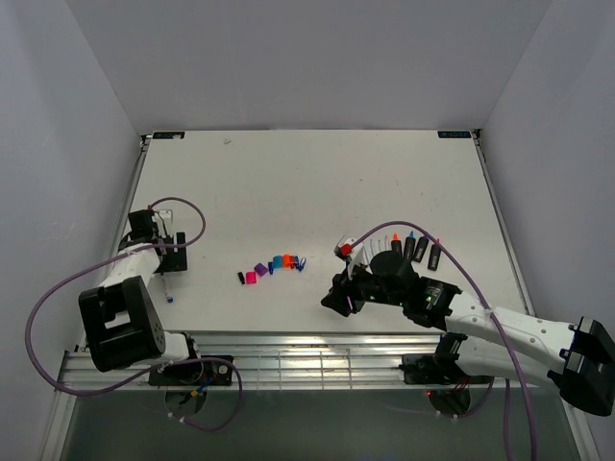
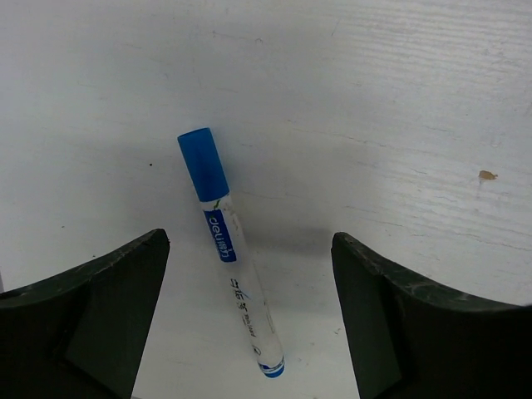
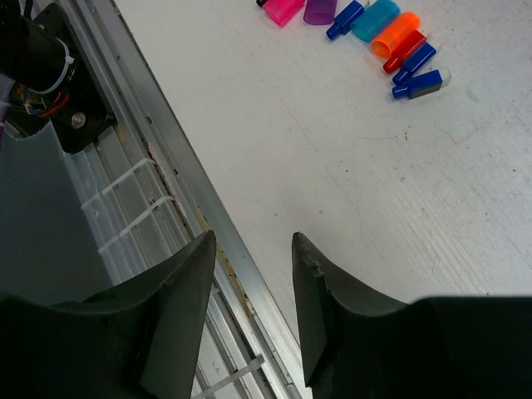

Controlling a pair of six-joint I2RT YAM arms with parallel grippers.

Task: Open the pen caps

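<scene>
Though empty, L pincer wide astride pen w/ blue cap, R pincer narrower (over table edge).

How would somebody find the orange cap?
On the white table, find the row of colourful caps near the middle. The orange cap lies between a chunky light-blue cap and a slim red one, the only orange there.

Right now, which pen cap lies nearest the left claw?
The blue cap, fitted on the white pen under the left claw; the other caps lie clustered mid-table.
</scene>
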